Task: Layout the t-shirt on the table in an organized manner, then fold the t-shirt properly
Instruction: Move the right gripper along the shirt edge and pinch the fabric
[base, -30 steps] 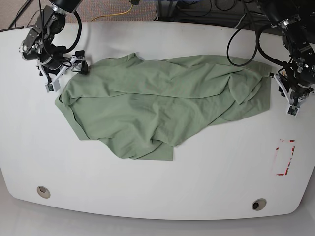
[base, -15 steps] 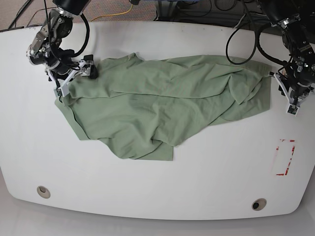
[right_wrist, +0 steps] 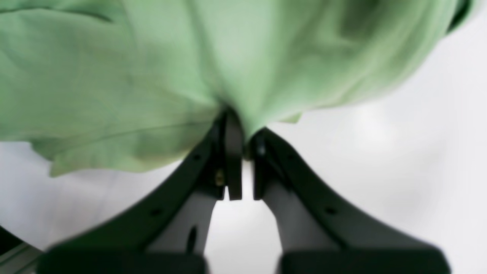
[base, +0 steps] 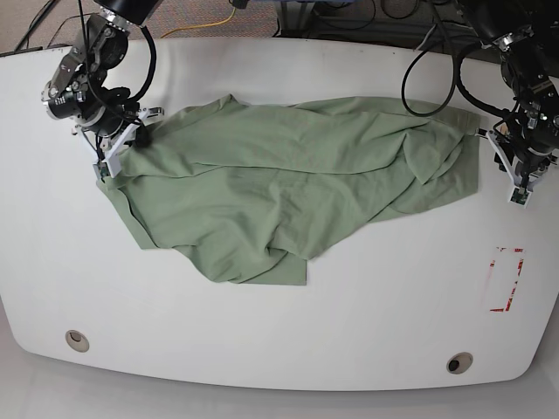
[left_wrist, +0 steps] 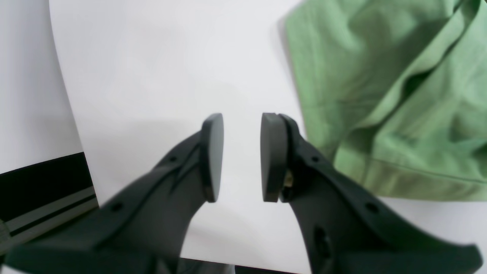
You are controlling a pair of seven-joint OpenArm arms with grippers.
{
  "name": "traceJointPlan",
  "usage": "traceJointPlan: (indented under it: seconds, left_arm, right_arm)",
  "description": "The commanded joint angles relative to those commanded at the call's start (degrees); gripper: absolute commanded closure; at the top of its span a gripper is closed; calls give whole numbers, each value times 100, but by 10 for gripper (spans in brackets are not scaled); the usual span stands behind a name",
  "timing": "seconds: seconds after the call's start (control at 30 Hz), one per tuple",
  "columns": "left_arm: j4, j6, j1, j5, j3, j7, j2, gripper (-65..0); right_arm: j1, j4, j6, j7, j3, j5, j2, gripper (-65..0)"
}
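At the left of the base view the right gripper (base: 118, 148) sits on the upper-left edge of the t-shirt (base: 288, 192). Its wrist view shows the jaws pinched together with a fold of green cloth (right_wrist: 236, 76) gathered between them, so it is clamped on the fabric, probably at a shoulder or sleeve edge; the close view is too blurred to say which. Holding that edge gives an anchor to pull the shirt taut.

The shirt lies rumpled across the middle of the table (base: 262, 349), with overlapping folds and one flap doubled under at the front, so the laying-out step is not finished and folding has not begun.

Further right, the shirt's far edge ends just beside the left gripper (base: 517, 170). Its wrist view shows the pads (left_wrist: 212, 156) parted with only bare white tabletop between them and a hemmed edge of cloth (left_wrist: 411, 179) lying to one side, untouched. It appears poised to take that edge, so both arms could stretch the garment flat.

A red tape rectangle (base: 507, 279) marks the table at the far right, well apart from the cloth.
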Motion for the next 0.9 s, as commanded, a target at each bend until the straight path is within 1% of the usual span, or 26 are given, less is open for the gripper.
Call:
traceJointPlan:
  seconds: [0.07, 0.2, 0.3, 0.43, 0.57, 0.67, 0.73, 0.77, 0.8, 0.87, 0.9]
  left_arm:
    - [0, 0, 0, 0, 9, 0, 0, -158]
    - [0, 0, 0, 9, 9, 0, 0, -158]
    - [0, 0, 0, 9, 9, 0, 0, -158]
    - [0, 0, 0, 18, 9, 0, 0, -158]
    - [0, 0, 0, 18, 9, 0, -9, -158]
    - [0, 0, 9, 18, 9, 0, -18, -158]
    - [0, 0, 26, 18, 9, 0, -18, -158]
    - [0, 0, 26, 18, 9, 0, -18, -158]
    - [0, 0, 26, 18, 9, 0, -18, -158]
    - [0, 0, 26, 18, 9, 0, -18, -158]
    - [0, 0, 26, 18, 9, 0, -18, -158]
  right_arm:
    - [202, 211, 0, -141, -18, 0, -79, -24]
    - [554, 202, 0, -149, -220, -26, -114, -24]
    - [870, 35, 0, -149, -554, -35, -123, -24]
    - [1196, -220, 0, -141, -862, -35, -167, -25]
    - [1547, -668, -163, -18, -1169, -35, -290, -44]
    - [1732, -1055, -286, 202, -1371, -35, -299, -140]
    - [1881, -1415, -435, 413, -1600, -35, -290, -265]
    - [1908, -1486, -462, 448, -1635, -35, -281, -289]
    - [1952, -1609, -549, 527, -1714, -35, -281, -346]
    - [1960, -1679, -637, 571, -1749, -35, -273, -411]
    - [1960, -1635, -655, 571, -1749, -26, -220, -445]
